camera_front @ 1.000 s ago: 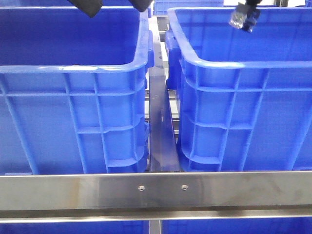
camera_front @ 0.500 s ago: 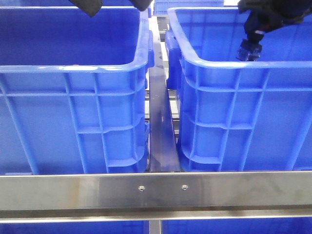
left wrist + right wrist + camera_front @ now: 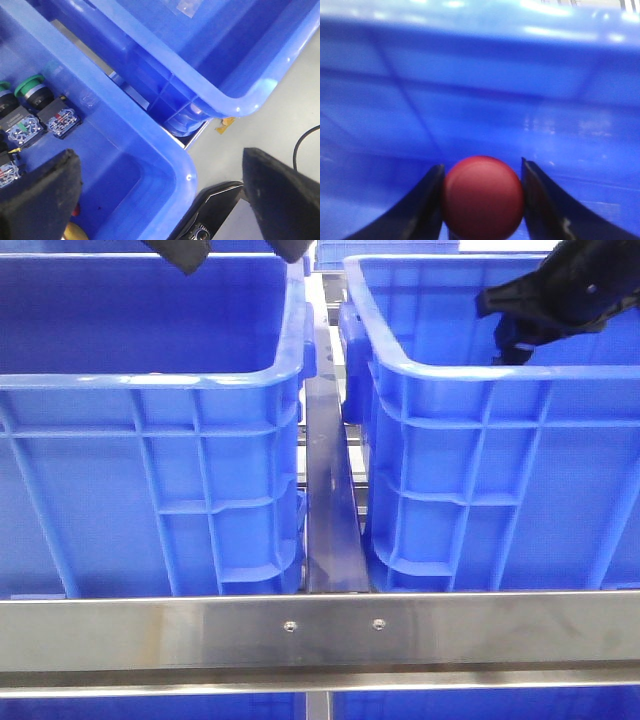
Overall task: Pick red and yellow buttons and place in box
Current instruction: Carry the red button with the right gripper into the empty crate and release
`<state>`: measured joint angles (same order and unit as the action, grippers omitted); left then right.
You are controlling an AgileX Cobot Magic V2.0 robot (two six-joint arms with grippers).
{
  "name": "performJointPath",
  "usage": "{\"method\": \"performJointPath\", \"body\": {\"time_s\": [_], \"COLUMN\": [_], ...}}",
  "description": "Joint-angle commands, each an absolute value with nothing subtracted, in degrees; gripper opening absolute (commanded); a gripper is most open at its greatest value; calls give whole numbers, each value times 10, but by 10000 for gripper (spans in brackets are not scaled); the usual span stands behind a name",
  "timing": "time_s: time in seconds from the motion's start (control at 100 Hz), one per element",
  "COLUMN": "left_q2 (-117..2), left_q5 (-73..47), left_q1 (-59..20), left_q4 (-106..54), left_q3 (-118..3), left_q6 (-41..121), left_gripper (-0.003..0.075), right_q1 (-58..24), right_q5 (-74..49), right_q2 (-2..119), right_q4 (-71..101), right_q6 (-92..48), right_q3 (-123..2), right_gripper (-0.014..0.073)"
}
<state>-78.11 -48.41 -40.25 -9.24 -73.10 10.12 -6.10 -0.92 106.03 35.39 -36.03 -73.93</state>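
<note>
Inside the right blue box (image 3: 480,440), near its front wall, the right hand (image 3: 482,197) has its two fingers pressed against the sides of the red button (image 3: 483,196), whose dome fills the gap between them, with the blurred blue wall of the box behind it. From the front the dark right arm (image 3: 560,295) shows, reaching in from the right and dipping behind the near rim; half a second ago a metal-tipped part hung there above the rim, and a second ago it was higher still and further back, so the arm has come down into the box. The left hand (image 3: 155,200) is wide open over the near right corner of the left box (image 3: 150,440), as before. On that box's floor lie green buttons (image 3: 31,87) with their switch blocks, and a yellow button (image 3: 75,232) peeks out beside the left finger (image 3: 42,200).
</note>
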Motion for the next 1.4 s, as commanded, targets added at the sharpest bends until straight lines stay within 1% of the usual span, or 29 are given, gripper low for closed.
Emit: {"method": "performJointPath", "body": {"time_s": [0.0, 0.11, 0.4, 0.47, 0.59, 0.67, 1.1, 1.21, 1.39], "left_q2": [-765, -765, -765, -765, -765, -765, -765, -765, -765], "left_q5": [-447, -447, -447, -447, -447, -447, -447, -447, -446], "left_q1": [-407, -407, -407, -407, -407, -407, -407, -407, -407], "left_q4": [-101, -101, -101, -101, -101, -101, -101, -101, -101], "left_q3": [-748, -748, -748, -748, -748, -748, -748, -748, -748], "left_q6": [100, 100, 100, 100, 100, 100, 100, 100, 100], "left_gripper": [610, 599, 599, 599, 599, 599, 599, 599, 599], "right_q1": [-66, -66, -66, -66, -66, -66, -66, -64, -62], "right_q5": [37, 38, 39, 37, 28, 22, 15, 0, -59], "right_q2": [1041, 1051, 1054, 1054, 1054, 1054, 1030, 1017, 987], "right_q4": [352, 352, 352, 352, 352, 352, 352, 352, 352], "right_q6": [-366, -366, -366, -366, -366, -366, -366, -366, -366], "right_q3": [-758, -758, -758, -758, -758, -758, -758, -758, -757], "right_gripper": [341, 341, 344, 375, 479, 510, 509, 509, 509]}}
